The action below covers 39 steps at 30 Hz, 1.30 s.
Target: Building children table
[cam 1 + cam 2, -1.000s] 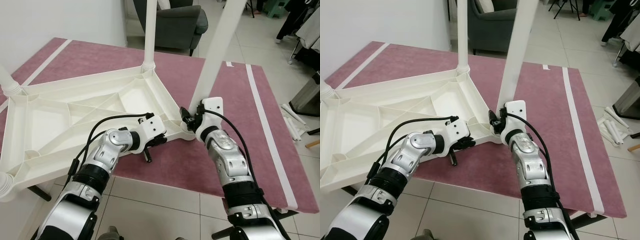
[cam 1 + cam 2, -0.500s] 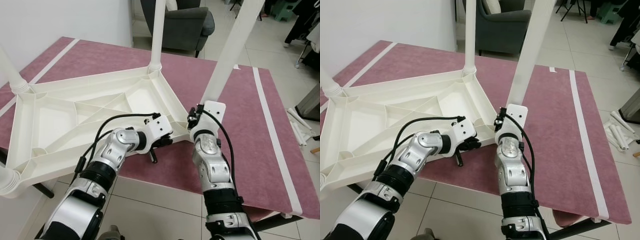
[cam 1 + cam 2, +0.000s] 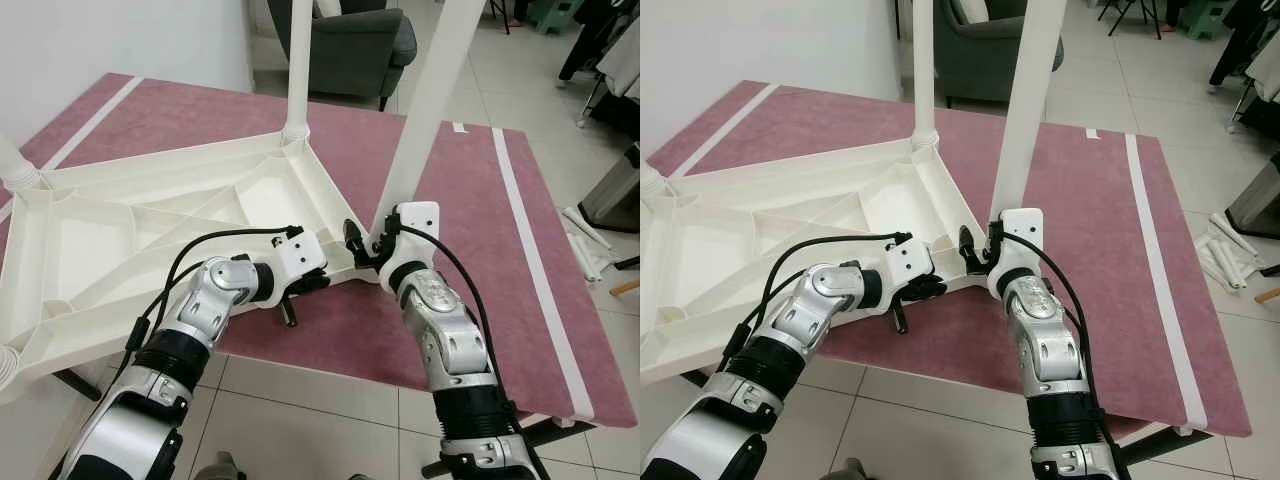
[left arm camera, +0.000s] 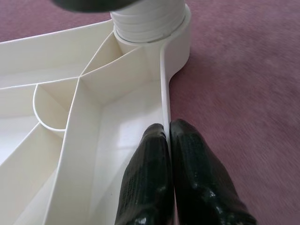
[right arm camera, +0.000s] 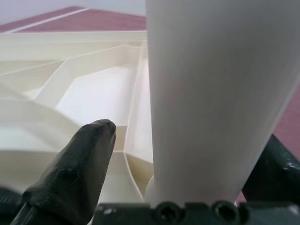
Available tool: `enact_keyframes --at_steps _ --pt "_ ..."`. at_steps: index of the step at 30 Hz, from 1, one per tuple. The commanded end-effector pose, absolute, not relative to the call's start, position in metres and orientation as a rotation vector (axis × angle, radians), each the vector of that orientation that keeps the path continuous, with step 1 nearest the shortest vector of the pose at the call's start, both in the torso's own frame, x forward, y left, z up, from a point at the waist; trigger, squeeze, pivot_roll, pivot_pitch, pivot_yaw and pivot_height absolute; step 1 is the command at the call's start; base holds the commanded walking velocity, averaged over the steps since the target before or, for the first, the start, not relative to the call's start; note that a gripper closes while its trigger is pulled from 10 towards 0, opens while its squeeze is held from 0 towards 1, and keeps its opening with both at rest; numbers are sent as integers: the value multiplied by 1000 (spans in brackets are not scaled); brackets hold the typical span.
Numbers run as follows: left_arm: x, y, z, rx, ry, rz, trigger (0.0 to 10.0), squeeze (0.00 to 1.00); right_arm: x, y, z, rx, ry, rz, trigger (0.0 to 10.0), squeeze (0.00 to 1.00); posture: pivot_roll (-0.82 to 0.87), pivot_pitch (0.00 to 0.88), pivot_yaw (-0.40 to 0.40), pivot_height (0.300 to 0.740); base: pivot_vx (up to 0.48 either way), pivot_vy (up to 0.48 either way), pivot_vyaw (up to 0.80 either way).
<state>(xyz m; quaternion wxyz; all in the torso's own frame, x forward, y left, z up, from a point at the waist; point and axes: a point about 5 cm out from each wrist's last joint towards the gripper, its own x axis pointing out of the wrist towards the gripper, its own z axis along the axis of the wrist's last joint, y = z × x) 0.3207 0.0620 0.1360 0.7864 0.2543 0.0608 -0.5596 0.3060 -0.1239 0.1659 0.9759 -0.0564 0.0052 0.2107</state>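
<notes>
The white plastic children's table [image 3: 150, 215] lies upside down on a purple rug [image 3: 480, 200], with its legs pointing up. My left gripper [image 3: 318, 280] is shut on the table's thin rim near the front corner. In the left wrist view its fingers [image 4: 145, 178] pinch that wall just short of the leg socket [image 4: 150, 28]. My right gripper [image 3: 366, 245] straddles the base of the corner leg [image 3: 425, 110]. In the right wrist view the leg [image 5: 211, 93] stands between the fingers. One finger [image 5: 75, 168] stands off it with a gap, so this gripper is open.
A second leg [image 3: 298, 60] rises at the far corner and a third [image 3: 15, 165] at the left edge. A grey armchair [image 3: 350, 45] stands behind the rug. Loose white tubes [image 3: 590, 240] and a dark bin [image 3: 615, 190] lie on the tiles at right.
The head camera has barely moved. The left gripper keeps its pinch on the rim. The right gripper stays at the leg's base, one finger now further off the leg.
</notes>
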Motion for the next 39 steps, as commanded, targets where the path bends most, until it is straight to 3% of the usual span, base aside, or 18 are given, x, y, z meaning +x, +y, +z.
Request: enact_keyframes --at_steps 1,3,7,11,16,23,27,28,35,36,37,39 --pt "312 46 154 595 24 -1335 10000 0 292 -88 175 -105 -26 697 10000 0 118 6 -17 740 0 0 0" --pt "309 56 154 652 29 -1374 10000 0 281 -104 178 -194 -7 833 10000 0 119 6 -18 740 0 0 0" --pt "306 72 157 746 35 -1420 10000 0 269 -125 181 -253 33 929 10000 0 112 7 -19 740 0 0 0" --pt "306 82 160 778 45 -1430 10000 0 266 -129 178 -265 62 948 10000 0 112 7 -19 740 0 0 0" --pt "309 91 156 809 77 -1406 10000 0 262 -111 163 -247 100 989 10000 0 108 4 -13 740 0 0 0" --pt "313 80 146 734 73 -1304 10000 0 286 -104 147 -216 125 760 10000 0 114 5 -21 740 0 0 0" --pt "314 79 145 724 74 -1283 10000 0 286 -105 145 -207 127 742 10000 0 114 5 -21 740 0 0 0" --pt "315 79 144 720 74 -1273 10000 1000 286 -105 145 -201 124 739 10000 0 113 5 -22 740 0 0 0" --pt "318 86 146 634 86 -1237 10000 1000 281 -106 142 -204 119 739 10000 0 99 1 -10 740 0 0 0" --pt "317 88 148 609 86 -1227 10000 624 280 -105 142 -203 114 742 10000 0 100 0 -10 740 0 0 0" --pt "316 89 149 584 85 -1223 10000 0 279 -105 143 -201 110 744 10000 0 100 0 -10 740 0 0 0" --pt "315 91 151 558 80 -1216 10000 0 279 -105 143 -199 107 746 10000 0 102 0 -10 740 0 0 0"
